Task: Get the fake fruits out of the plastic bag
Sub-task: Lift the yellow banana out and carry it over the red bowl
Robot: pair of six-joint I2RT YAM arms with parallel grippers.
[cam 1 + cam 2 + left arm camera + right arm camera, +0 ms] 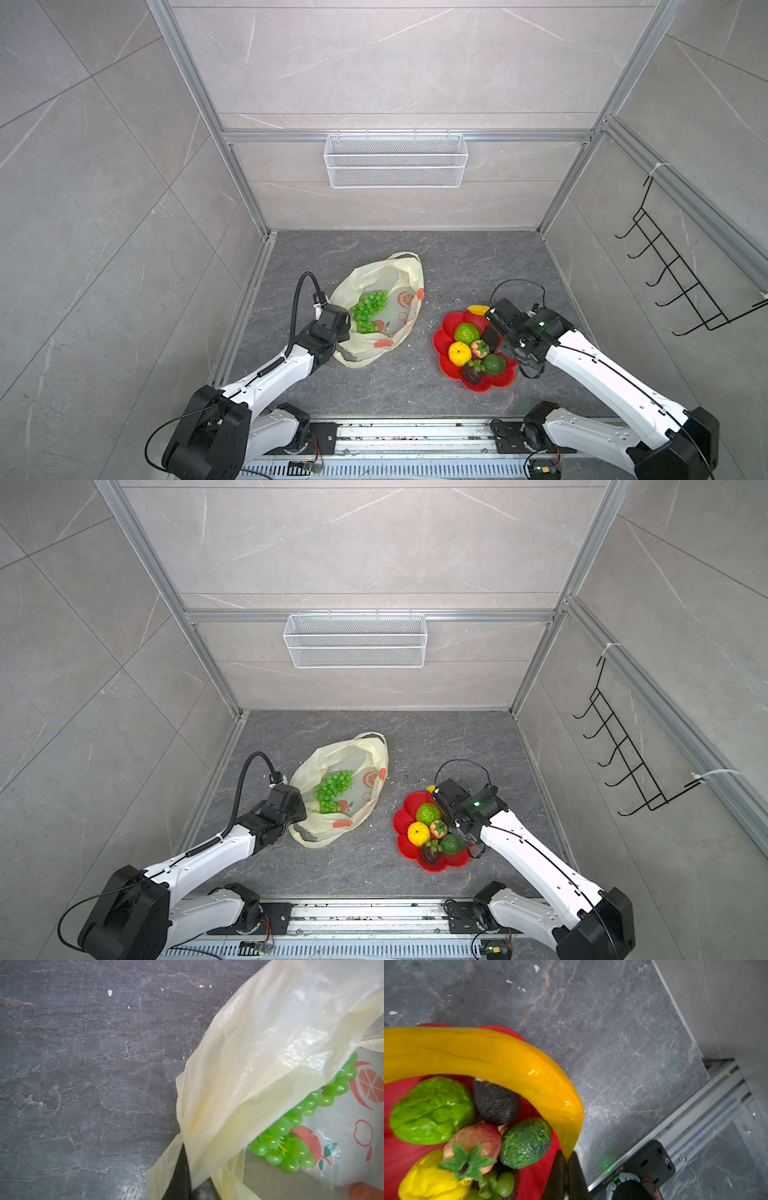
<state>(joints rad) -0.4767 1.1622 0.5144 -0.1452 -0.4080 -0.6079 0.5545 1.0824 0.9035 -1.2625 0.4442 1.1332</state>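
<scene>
1. The left jaws are clamping the thin pale-yellow plastic bag [374,274] by its rim.
2. The right jaws are pinching the yellow plastic banana [488,1057] over the red flower-shaped plate [441,343].
3. The green plastic grape bunch [368,309] is lying inside, beside the left jaws.

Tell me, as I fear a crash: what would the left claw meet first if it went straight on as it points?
The bag that the left claw pinches; beyond that fold, probably the table, though depth is unclear.
</scene>
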